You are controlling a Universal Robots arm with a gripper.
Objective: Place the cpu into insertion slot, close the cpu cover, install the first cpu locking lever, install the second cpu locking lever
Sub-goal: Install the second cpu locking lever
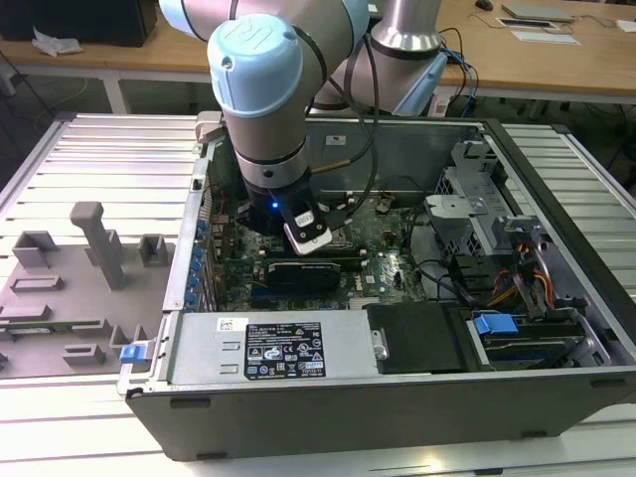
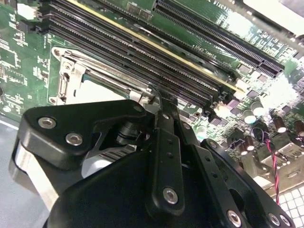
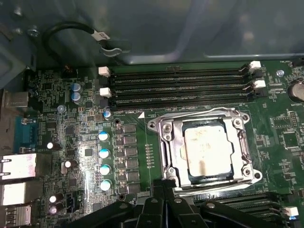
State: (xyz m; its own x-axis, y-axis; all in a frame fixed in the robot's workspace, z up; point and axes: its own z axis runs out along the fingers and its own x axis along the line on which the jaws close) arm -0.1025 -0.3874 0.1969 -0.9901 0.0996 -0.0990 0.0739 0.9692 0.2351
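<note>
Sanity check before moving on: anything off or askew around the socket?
Nothing stands out. In the first wrist view the cpu sits flat and square in the insertion slot, with the cpu cover framing it evenly.

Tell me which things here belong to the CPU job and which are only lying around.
Belong to the job:
- square silvery-tan metal cpu
- thin silver metal cpu cover frame
- black tool, close beside the frame

Only lying around:
- long black memory slots
- blue-topped capacitors
- black looped cable
</note>
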